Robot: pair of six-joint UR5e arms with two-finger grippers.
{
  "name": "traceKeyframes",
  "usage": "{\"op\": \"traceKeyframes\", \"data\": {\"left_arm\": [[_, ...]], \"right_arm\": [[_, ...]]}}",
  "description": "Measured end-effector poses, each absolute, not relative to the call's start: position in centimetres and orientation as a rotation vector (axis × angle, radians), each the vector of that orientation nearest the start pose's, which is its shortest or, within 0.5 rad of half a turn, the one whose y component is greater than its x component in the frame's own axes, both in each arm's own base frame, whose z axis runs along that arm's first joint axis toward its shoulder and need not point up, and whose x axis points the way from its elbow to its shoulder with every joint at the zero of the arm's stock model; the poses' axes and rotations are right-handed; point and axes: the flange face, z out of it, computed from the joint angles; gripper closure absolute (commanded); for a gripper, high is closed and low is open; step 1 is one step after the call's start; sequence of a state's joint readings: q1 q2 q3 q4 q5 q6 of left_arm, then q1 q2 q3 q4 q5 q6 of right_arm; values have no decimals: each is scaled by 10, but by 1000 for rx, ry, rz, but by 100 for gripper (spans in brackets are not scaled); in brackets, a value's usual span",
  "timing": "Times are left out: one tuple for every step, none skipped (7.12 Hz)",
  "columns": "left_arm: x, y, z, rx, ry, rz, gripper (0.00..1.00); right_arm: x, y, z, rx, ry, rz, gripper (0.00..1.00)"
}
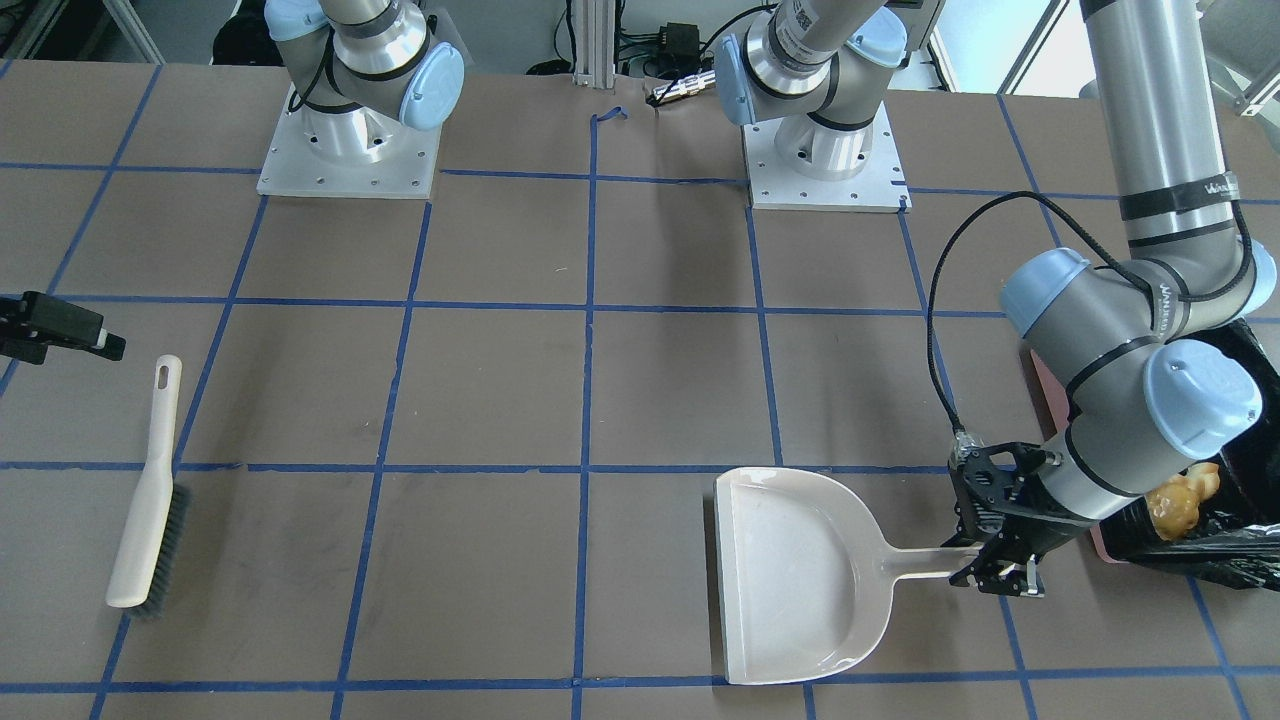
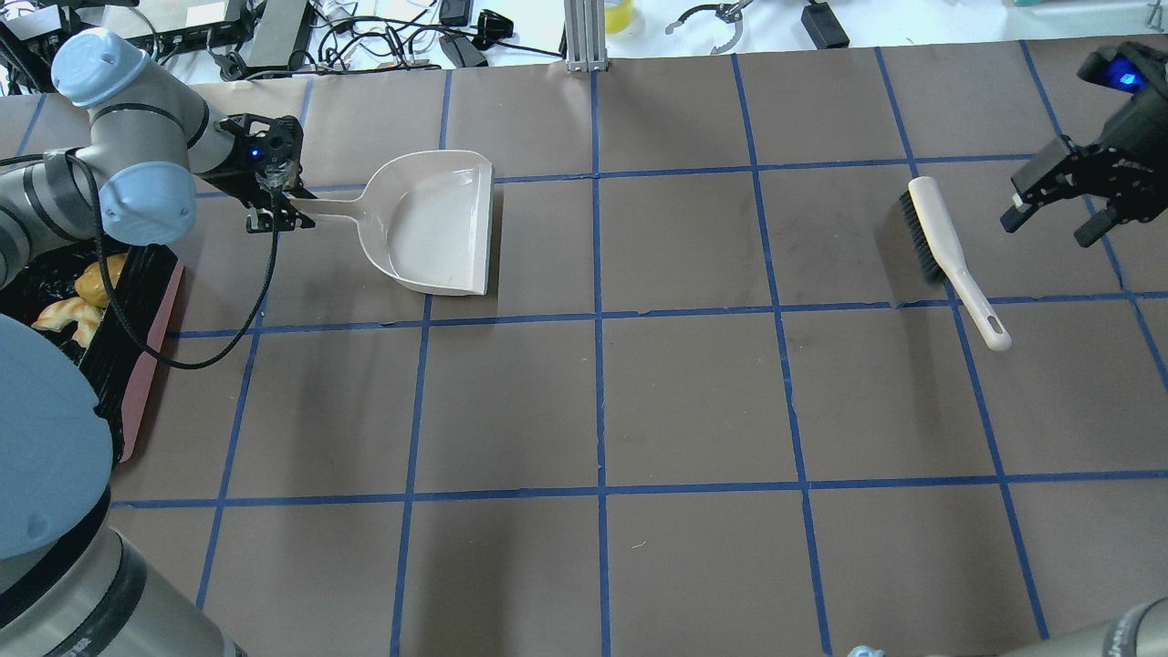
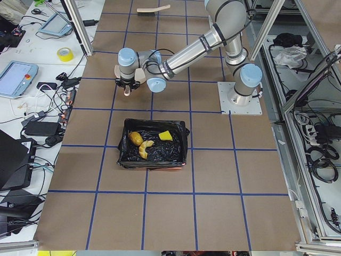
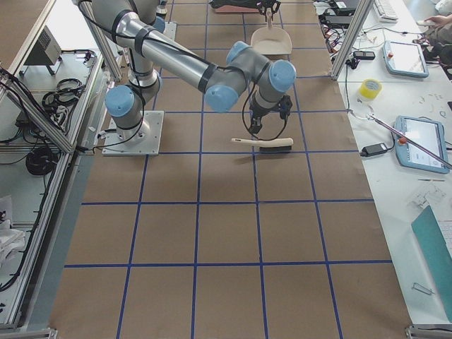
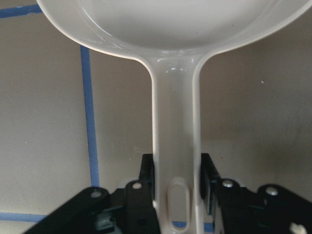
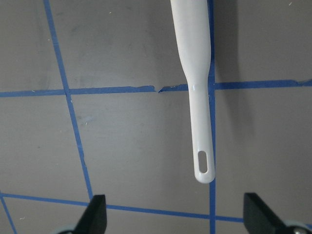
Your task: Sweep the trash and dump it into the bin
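left gripper point(image 1: 995, 575) clasps the dustpan point(image 1: 790, 575) handle, pan straight ahead; right gripper point(image 6: 175, 209) gapes, brush point(image 6: 197, 97) handle pointing at it.

This is a robotics lab. Two industrial arms point(image 1: 1170, 200) stand bolted to metal base plates point(image 1: 348, 175) on a brown surface point(image 1: 500, 380) marked into squares with blue tape point(image 1: 588, 400). An aluminium frame post point(image 2: 584, 36) rises at twelve o'clock in the overhead view. At nine o'clock in the left side view, a bench point(image 3: 37, 50) carries a teach pendant point(image 3: 18, 79), tangled cables point(image 3: 50, 120) and a yellow tape roll point(image 3: 65, 54).
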State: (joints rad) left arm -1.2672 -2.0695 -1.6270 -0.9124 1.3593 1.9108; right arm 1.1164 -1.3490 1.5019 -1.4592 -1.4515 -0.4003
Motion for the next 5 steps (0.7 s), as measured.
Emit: {"op": "traceKeyframes", "data": {"left_arm": [[46,-662,240,-2249,-2154,364,100],[46,-661,239,-2246,-2157,360,17],[46,-661,238,-2233,-2166,353,0],[46,-660,237,-2204,-2190,349,0],[46,-660,237,-2169,-2223,349,0]], "right_arm": [[-61,-559,428,135,2961,272,0],[-11,-551,454,164,3020,252,1],[30,-539,472,194,3075,238,0],[66,-526,485,236,3104,223,1],[101,-516,493,263,3118,203,1]]}}
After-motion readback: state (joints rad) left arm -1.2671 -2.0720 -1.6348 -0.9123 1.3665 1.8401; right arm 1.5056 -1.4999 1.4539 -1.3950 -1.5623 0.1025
